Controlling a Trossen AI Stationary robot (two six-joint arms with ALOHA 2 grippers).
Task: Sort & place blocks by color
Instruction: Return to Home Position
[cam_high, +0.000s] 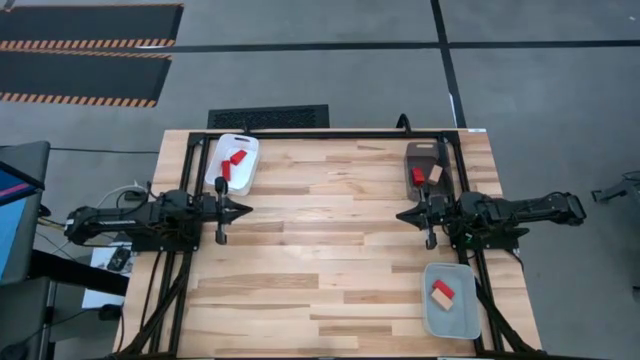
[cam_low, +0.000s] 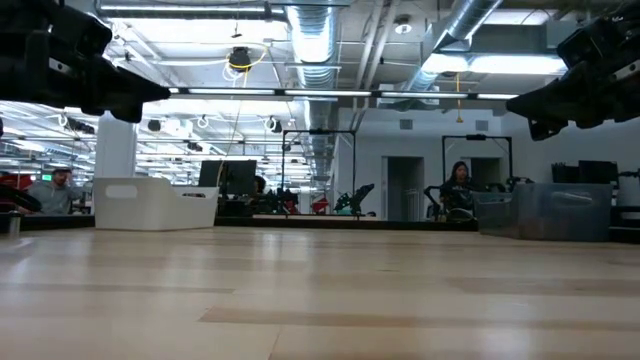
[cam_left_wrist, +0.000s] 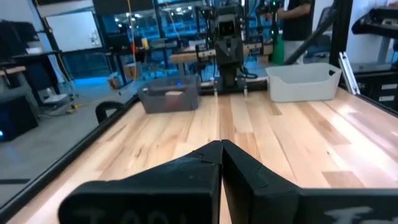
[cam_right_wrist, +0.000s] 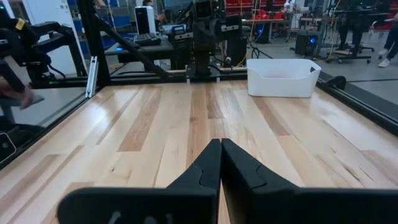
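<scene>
In the high view, two red blocks (cam_high: 232, 163) lie in the white tray (cam_high: 247, 150) at the table's far left. One red block (cam_high: 418, 176) and one pale wood block (cam_high: 435, 174) lie in the brown tray (cam_high: 424, 154) at the far right. Another red and pale pair (cam_high: 442, 291) sits in the clear tray (cam_high: 455, 318) at the near right. My left gripper (cam_high: 248, 208) (cam_left_wrist: 221, 144) and my right gripper (cam_high: 400, 214) (cam_right_wrist: 221, 142) are shut. They hover over the table's middle, tips facing each other and holding nothing.
Bare wood tabletop (cam_high: 320, 250) lies between the two grippers. A black frame runs along the table's edges (cam_high: 330, 133). The white tray (cam_right_wrist: 283, 76) shows ahead of my right gripper, and the brown tray (cam_left_wrist: 169, 98) ahead of my left. People sit in the room behind.
</scene>
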